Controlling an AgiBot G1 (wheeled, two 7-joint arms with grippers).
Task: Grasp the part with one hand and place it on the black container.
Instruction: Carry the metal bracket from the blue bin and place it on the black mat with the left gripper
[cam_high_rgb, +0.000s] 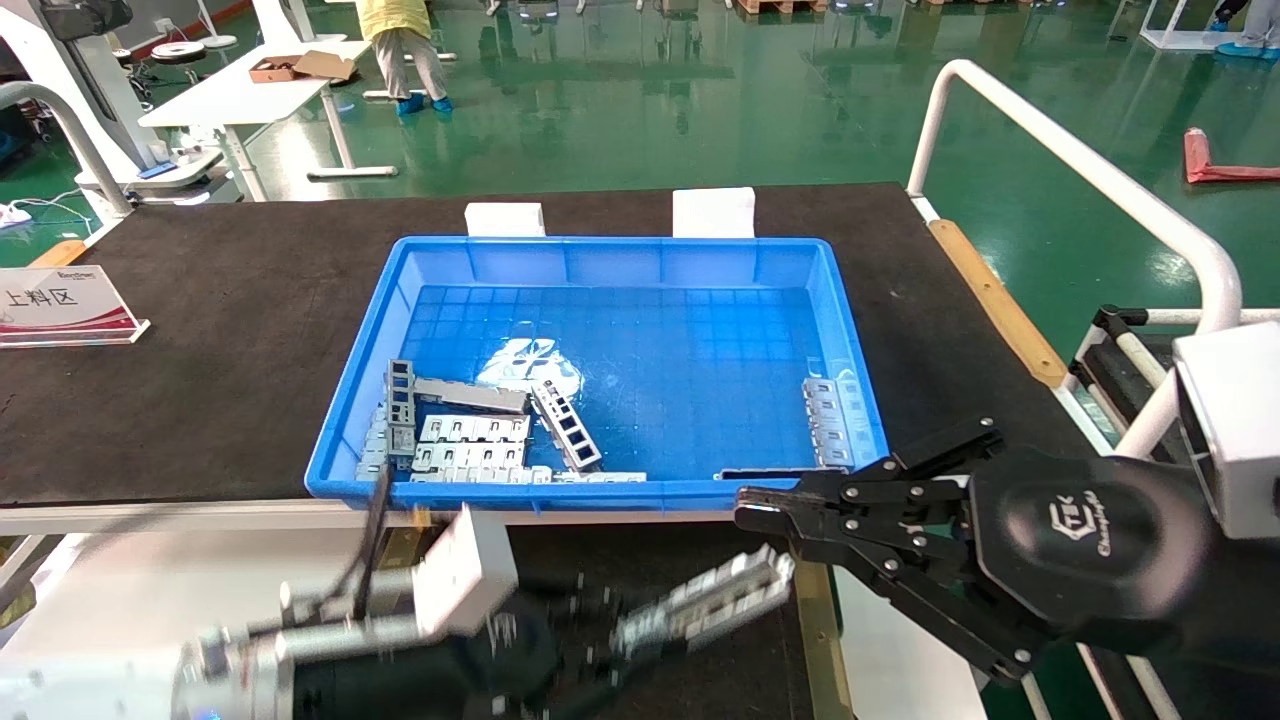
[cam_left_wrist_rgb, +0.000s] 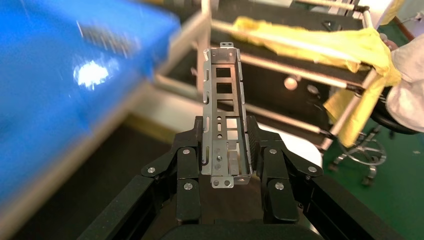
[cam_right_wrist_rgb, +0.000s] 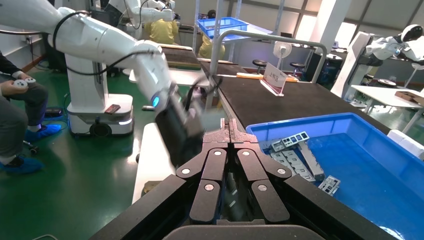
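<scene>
Between the black padded fingers (cam_left_wrist_rgb: 257, 140) of the left gripper (cam_left_wrist_rgb: 227, 150) sits the slim silver-grey metal channel strip with raised rims and rectangular cutouts (cam_left_wrist_rgb: 225, 115), pinched across its width near one end, the rest of it jutting out past the fingertips. From the head camera that strip (cam_high_rgb: 705, 600) hangs below the near edge of the counter, above the flat matte-black tray surface (cam_high_rgb: 740, 680) with its olive-brass side rail (cam_high_rgb: 822, 640); whether it touches the tray cannot be told. The left gripper (cam_high_rgb: 600, 640) itself is low in that view, off the counter's near edge.

The right gripper (cam_high_rgb: 760, 515) hovers just off the near edge too, toward the right corner, its fingers (cam_right_wrist_rgb: 229, 132) pressed together and holding nothing.

On the wide black table mat (cam_high_rgb: 220, 330) rests the blue plastic bin with a gridded floor (cam_high_rgb: 610, 250), with more silver metal pieces (cam_high_rgb: 470, 440) lying along its near side, most toward the near left corner.
</scene>
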